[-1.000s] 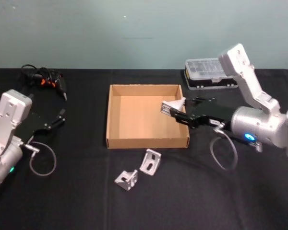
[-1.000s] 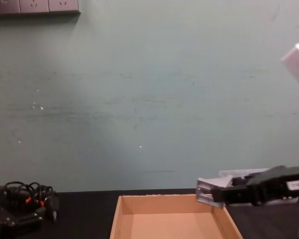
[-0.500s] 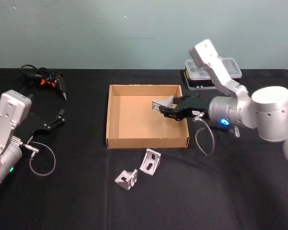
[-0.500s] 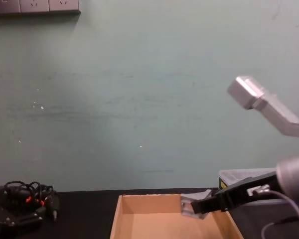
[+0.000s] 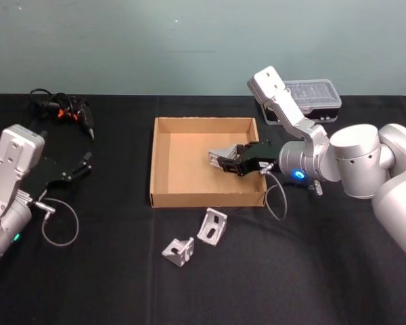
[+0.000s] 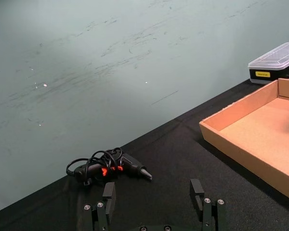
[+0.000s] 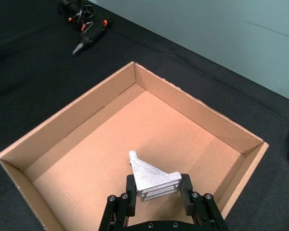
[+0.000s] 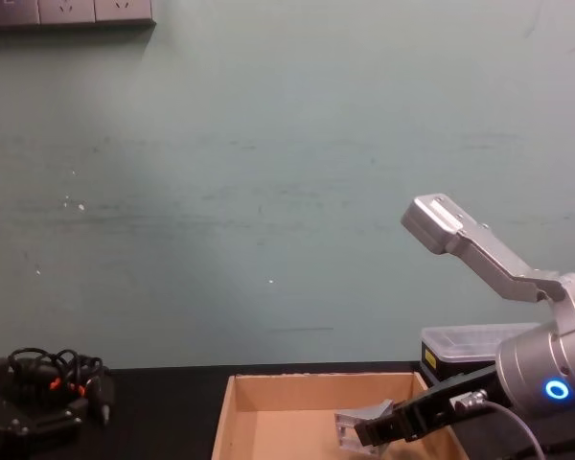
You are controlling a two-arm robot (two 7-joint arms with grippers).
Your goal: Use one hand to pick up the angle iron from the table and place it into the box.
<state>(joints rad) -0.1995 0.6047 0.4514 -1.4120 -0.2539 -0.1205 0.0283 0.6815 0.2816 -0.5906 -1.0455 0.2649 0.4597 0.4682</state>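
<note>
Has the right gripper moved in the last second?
Yes. The right gripper, shut on the silver angle bracket, has moved left, farther in from the right wall of the shallow tan cardboard box, and lower toward its floor.

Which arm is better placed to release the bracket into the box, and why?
Right. The right gripper is shut on the bracket over the box; the left gripper sits open at the table's left, holding nothing.
</note>
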